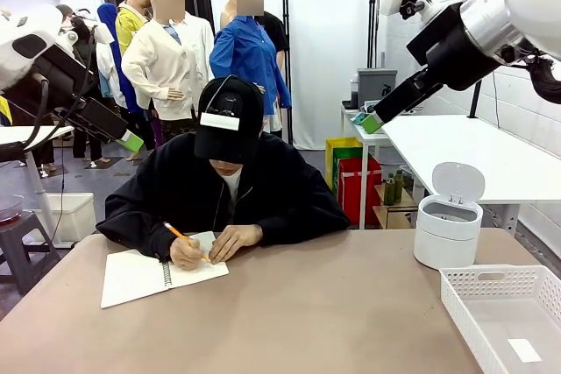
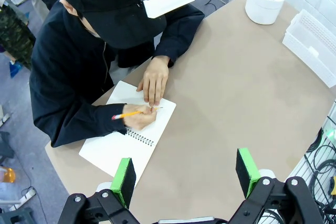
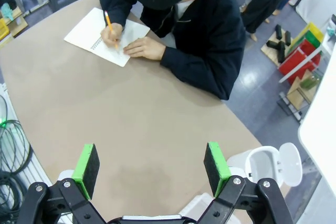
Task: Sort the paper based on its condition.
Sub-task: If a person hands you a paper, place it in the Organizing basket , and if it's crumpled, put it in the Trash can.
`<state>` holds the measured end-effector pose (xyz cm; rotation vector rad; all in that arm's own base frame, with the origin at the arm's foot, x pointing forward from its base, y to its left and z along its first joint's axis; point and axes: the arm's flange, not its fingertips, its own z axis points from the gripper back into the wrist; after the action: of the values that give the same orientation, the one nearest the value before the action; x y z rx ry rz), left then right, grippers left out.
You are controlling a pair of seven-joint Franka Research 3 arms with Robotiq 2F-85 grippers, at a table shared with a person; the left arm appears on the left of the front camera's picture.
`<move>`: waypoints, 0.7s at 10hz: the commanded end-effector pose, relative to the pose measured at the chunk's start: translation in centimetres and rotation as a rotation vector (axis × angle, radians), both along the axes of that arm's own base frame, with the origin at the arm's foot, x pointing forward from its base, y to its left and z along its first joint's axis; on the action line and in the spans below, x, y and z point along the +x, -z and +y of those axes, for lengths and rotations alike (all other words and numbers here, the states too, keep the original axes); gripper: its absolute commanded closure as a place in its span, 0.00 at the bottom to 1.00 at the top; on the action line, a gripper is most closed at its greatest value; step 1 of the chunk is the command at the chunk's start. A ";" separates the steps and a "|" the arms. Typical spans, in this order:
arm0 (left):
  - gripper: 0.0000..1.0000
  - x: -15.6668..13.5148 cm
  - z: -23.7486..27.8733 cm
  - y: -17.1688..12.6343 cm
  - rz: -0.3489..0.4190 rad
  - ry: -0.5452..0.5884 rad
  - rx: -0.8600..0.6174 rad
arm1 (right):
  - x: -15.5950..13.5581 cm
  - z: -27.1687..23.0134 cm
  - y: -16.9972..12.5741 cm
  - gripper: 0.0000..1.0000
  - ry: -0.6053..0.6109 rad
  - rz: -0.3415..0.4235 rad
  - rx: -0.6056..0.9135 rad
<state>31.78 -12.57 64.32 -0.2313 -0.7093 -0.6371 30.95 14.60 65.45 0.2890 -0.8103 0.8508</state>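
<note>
Front view: a person at the far side of the surface [image 1: 298,313] writes with an orange pencil [image 1: 178,234] in an open spiral notebook [image 1: 136,276]. The writing hand [image 1: 186,253] and the other hand [image 1: 235,239] rest on its page and cover part of it. A white bin [image 1: 447,236], lid flipped up, stands at right beside a white perforated tray [image 1: 491,278] holding a small slip [image 1: 524,349]. The left tool [image 2: 185,161] and right tool [image 3: 151,150] hang above the surface, jaws wide apart and empty. The white tag [image 1: 219,121] on the person's cap is unreadable.

The brown table [image 1: 307,313] carries 3 things: notebook [image 1: 131,276], lidded bin [image 1: 446,236], white basket [image 1: 465,321].
</note>
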 end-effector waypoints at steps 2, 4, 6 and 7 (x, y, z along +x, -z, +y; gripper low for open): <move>0.00 0.0 0.0 -0.1 -0.002 -0.001 -0.001 | 0.0 0.0 -0.1 0.00 0.002 0.005 0.002; 0.00 0.0 0.0 -0.1 -0.002 -0.001 -0.001 | 0.0 0.0 -0.1 0.00 0.002 0.005 0.002; 0.00 0.0 0.0 -0.1 -0.002 -0.001 -0.001 | 0.0 0.0 -0.1 0.00 0.002 0.005 0.002; 0.00 0.0 0.0 -0.1 -0.002 -0.001 -0.001 | 0.0 0.0 -0.1 0.00 0.002 0.005 0.002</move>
<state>31.78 -12.57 64.32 -0.2313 -0.7093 -0.6371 30.95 14.60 65.45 0.2890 -0.8103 0.8507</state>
